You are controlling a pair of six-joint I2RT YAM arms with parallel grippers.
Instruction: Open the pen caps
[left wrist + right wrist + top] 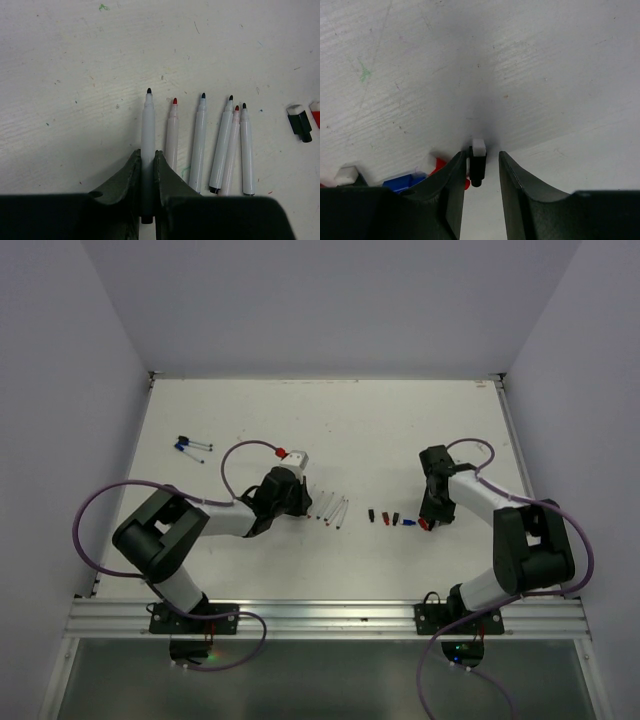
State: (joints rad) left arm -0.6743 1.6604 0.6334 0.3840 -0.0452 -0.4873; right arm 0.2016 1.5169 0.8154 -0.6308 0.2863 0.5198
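Observation:
My left gripper (147,152) is shut on the white barrel of a black-tipped pen (148,120) that has no cap and points away from me. To its right lie several more uncapped pens (199,140) side by side on the table. Further right are a loose black cap (300,122) and a red cap (316,112). My right gripper (481,153) stands open low over the table. A black pen cap (478,167) with a white end lies between its jaws, close to the left finger. A red cap (440,164) and a blue cap (402,181) lie just left of it. From above, the left gripper (300,502) is at the pen row (332,510) and the right gripper (428,523) at the cap row (385,517).
Three pens with black and blue caps (190,447) lie at the far left of the white table (400,430). A purple cable with a red connector (281,452) loops over the left arm. Grey walls close off the table on three sides.

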